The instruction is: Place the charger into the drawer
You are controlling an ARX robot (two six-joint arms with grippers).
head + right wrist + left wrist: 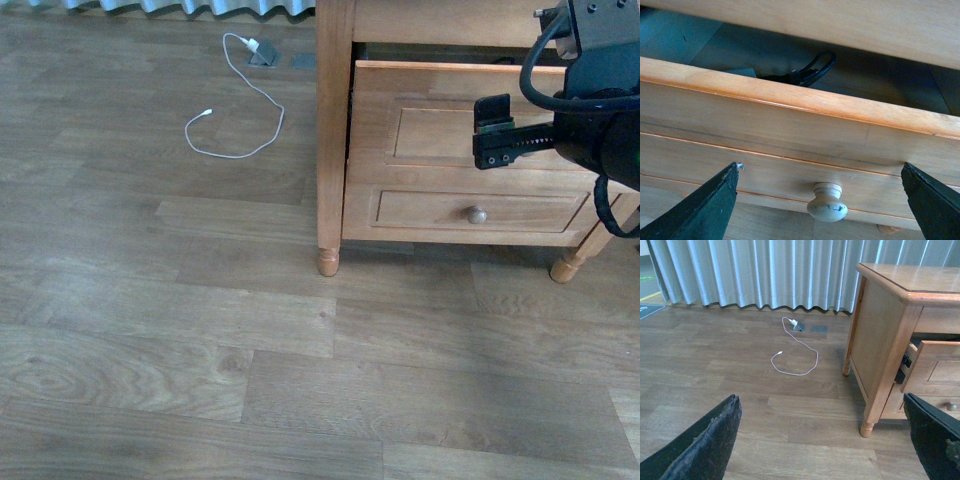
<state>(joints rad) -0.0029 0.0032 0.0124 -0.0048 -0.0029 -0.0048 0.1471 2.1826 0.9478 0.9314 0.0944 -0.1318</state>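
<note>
a: where is the right hand [497, 132]?
b: in front of the nightstand [335, 130], level with the upper drawer [430, 85]. its fingers [695, 212] stand wide apart with nothing between them, and the drawer's round pale knob [827, 201] shows in the gap in the right wrist view.

a: and the drawer?
b: pulled partly out of the nightstand. over its front edge the right wrist view shows a loop of black cable [812, 70] lying inside, with something dark beside it.

a: so the charger is in there?
b: the black cable is inside the drawer; the white block itself i cannot make out, as the front edge hides that part.

a: the lower drawer [470, 212]?
b: closed, flush with the nightstand front, its own knob showing.

a: the left hand [825, 440]?
b: its two dark fingers [705, 445] are spread far apart over the wood floor [200, 340], holding nothing, off to the left and in front of the nightstand.

a: anything else near the nightstand?
b: a thin white cable [240, 120] curls on the floor well apart from the nightstand's side, one end at a small white plug [251, 45] by a floor socket [264, 55]. a pale pleated curtain [765, 270] hangs behind it.
</note>
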